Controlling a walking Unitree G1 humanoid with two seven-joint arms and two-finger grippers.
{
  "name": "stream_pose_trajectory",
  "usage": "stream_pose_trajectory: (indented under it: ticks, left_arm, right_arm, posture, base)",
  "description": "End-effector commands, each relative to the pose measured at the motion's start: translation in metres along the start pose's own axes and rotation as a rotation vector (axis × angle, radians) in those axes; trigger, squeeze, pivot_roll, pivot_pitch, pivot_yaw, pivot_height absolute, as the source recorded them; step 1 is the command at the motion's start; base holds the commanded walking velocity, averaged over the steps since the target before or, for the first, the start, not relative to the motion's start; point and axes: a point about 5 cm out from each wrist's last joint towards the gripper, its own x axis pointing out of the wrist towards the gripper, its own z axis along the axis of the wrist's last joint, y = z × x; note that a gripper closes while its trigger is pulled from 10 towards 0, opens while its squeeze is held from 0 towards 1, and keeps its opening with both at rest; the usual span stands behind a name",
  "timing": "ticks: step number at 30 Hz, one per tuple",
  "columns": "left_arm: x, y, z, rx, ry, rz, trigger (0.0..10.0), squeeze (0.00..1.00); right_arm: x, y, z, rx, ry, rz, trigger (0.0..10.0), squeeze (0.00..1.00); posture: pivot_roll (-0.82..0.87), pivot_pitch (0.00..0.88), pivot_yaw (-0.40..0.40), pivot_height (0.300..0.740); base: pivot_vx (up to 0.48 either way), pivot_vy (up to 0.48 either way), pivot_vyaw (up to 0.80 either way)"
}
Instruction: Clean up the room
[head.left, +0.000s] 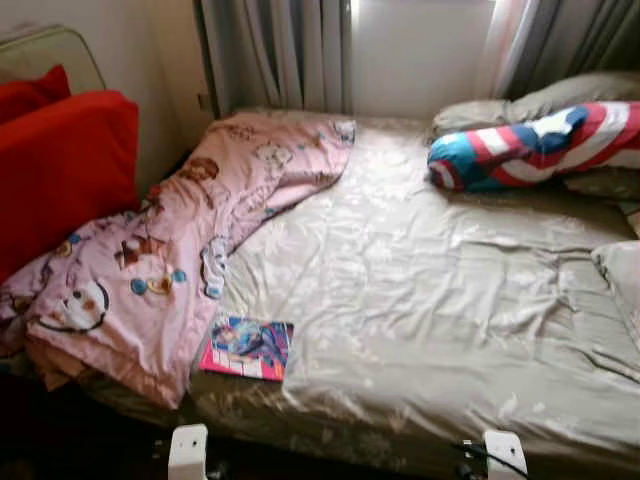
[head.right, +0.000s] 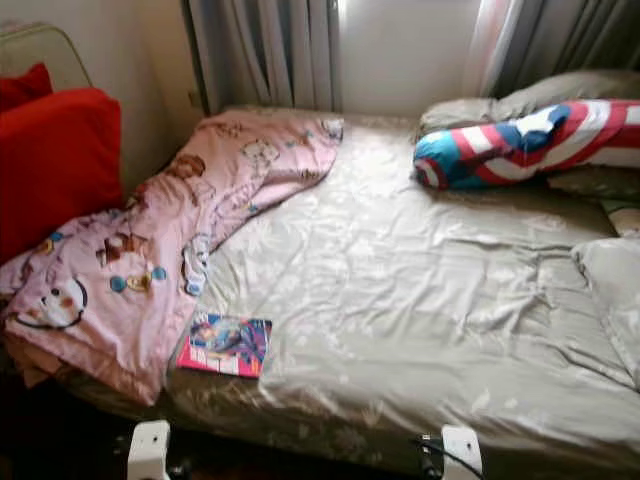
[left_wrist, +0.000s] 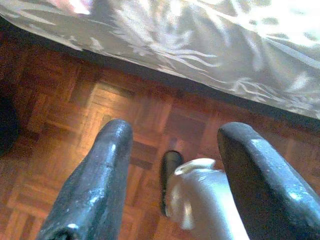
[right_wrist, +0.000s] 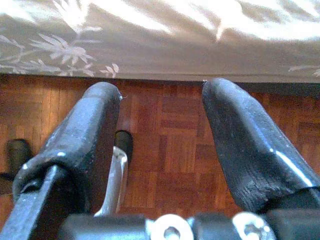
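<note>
Magazine (head.left: 246, 348) flat at near left corner of bed (head.left: 420, 300), touching pink blanket (head.left: 150, 270) edge. Thin, light, floppy, glossy so prob slippery; best pinch at near edge/spine. Blanket soft, bulky; grab a fold. Left gripper (left_wrist: 172, 150) & right gripper (right_wrist: 160, 120) both wide, empty, low over parquet floor (right_wrist: 175, 145) by bed front.

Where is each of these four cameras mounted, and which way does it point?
Left eye view: on the head, looking down at the beige floral-sheeted bed and pink cartoon-print blanket.
Right eye view: its stereo twin, same bed.
Left wrist view: along the open left end effector at the wooden parquet floor.
Right wrist view: along the open right end effector.
Both wrist views share floor and bed edge.
</note>
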Motion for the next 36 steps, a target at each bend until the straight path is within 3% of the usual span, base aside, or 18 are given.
stream_pose_trajectory:
  ticks: [1,36]
  left_arm:
    - [-0.0021,0.0060,-0.0077,0.016,0.032,0.012,10.0,0.00]
    - [-0.0022,0.0072,-0.0074,0.003,0.028,0.020,10.0,0.00]
  right_arm:
    - [0.0012,0.0056,0.0028,0.001,-0.006,0.017,10.0,0.00]
    - [0.0011,0.0051,0.0024,0.016,-0.004,0.013,10.0,0.00]
  posture:
    - [0.09,0.000,-0.039,0.720]
    - [0.08,0.000,-0.038,0.720]
  base:
    - [0.000,0.356,0.00]
    - [0.000,0.336,0.00]
